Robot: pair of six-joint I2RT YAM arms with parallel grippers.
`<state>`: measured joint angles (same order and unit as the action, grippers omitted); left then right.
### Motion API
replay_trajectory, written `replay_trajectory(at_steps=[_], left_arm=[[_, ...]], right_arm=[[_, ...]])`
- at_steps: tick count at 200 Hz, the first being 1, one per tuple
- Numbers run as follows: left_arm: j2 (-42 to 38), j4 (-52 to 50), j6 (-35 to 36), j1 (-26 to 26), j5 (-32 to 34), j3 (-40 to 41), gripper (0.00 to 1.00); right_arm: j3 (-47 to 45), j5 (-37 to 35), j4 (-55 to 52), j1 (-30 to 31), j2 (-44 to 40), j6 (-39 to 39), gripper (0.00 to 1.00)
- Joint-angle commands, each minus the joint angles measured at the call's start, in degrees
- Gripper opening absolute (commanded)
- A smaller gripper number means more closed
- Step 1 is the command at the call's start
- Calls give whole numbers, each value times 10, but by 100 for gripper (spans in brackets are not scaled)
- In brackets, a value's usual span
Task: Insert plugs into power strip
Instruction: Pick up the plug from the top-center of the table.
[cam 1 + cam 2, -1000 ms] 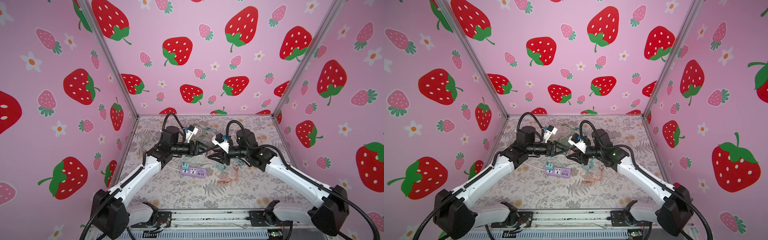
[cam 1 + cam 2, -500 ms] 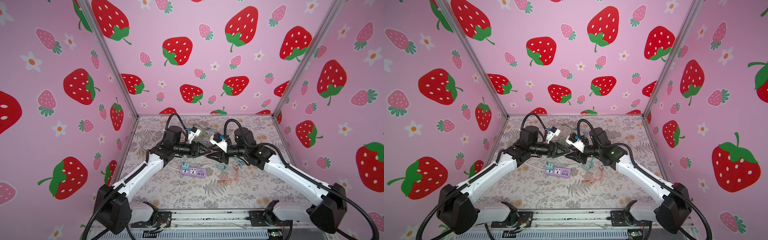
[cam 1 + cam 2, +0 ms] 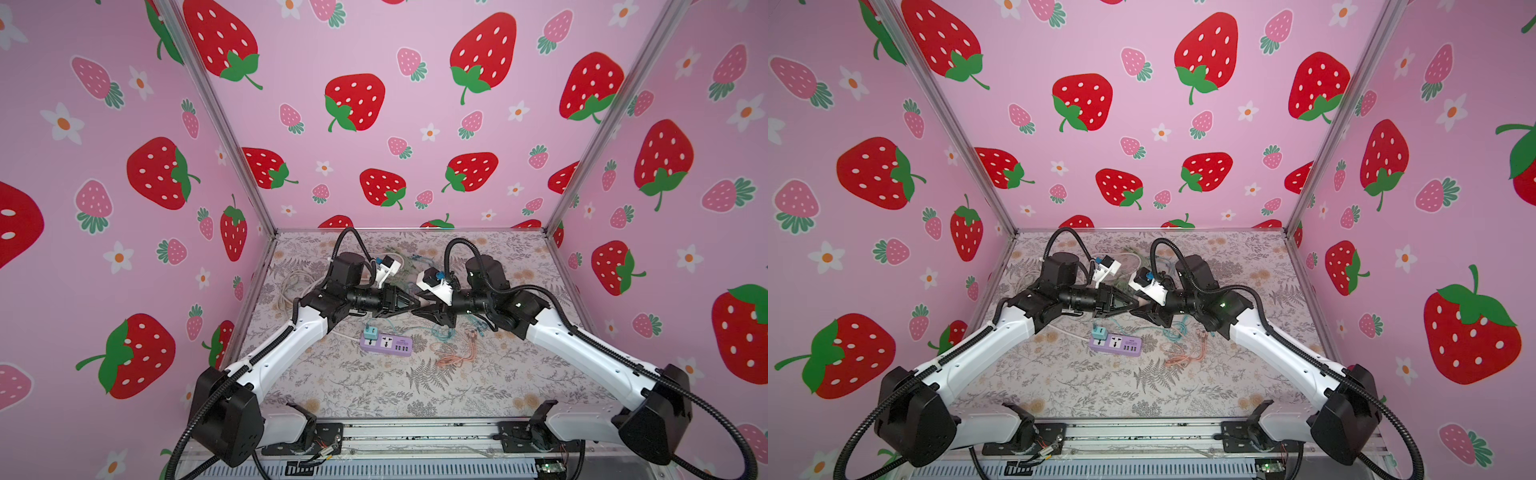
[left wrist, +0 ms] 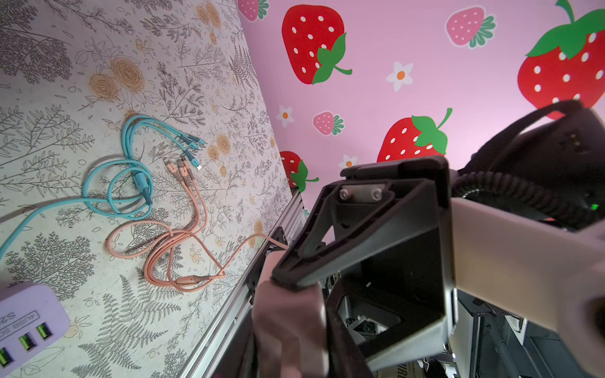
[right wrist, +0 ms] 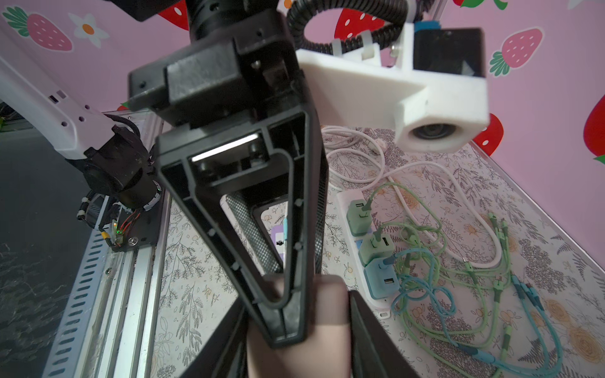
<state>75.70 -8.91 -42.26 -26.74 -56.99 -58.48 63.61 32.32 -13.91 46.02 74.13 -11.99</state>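
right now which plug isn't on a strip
The peach plug: it's in the air between both arms' fingers. The other four sit on the white strip and purple strip.

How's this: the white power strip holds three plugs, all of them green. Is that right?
Not quite. The white power strip does hold three plugs, but only two are green plugs; the third is a blue plug. The right wrist view shows it.

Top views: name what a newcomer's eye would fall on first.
The red-strawberry pink walls dominate. At centre, above the floral-print table, the left gripper and right gripper meet tip to tip with a peach-pink cube plug between them. Below lies a lilac plastic power strip, a teal cube plug standing at one end.
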Motion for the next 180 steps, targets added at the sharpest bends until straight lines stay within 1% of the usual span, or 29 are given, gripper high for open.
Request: replay_trajectory(at_steps=[1,11,34,37,44,63,89,106,111,127,149,180], left_arm=[[5,28,14,-4,-14,-30,14],[7,32,13,-3,-9,-30,12],[13,47,6,-3,5,-31,7],[13,51,5,-3,6,-31,3],[14,59,2,-2,11,-31,1],[16,77,-4,-2,25,-33,0],[17,123,-20,0,45,-35,0],[15,191,-47,0,50,-24,0],[14,211,-54,0,53,-20,0],[10,255,-68,0,66,-9,0],[4,310,-83,-1,82,5,0],[-3,386,-108,-1,94,22,0]], right_arm=[[7,-4,-15,1,-19,11,58],[1,-12,-11,1,-33,23,63],[-18,-45,13,0,-80,71,70],[-21,-51,17,1,-87,79,71],[-30,-68,29,1,-104,99,73],[-56,-113,60,0,-149,162,76],[-104,-118,120,-1,-195,257,75],[-144,-125,168,-1,-216,313,73],[-154,-129,179,0,-237,328,73],[-181,-143,214,0,-255,370,70],[-219,-133,285,0,-262,437,66],[-260,-115,390,0,-243,514,64]])
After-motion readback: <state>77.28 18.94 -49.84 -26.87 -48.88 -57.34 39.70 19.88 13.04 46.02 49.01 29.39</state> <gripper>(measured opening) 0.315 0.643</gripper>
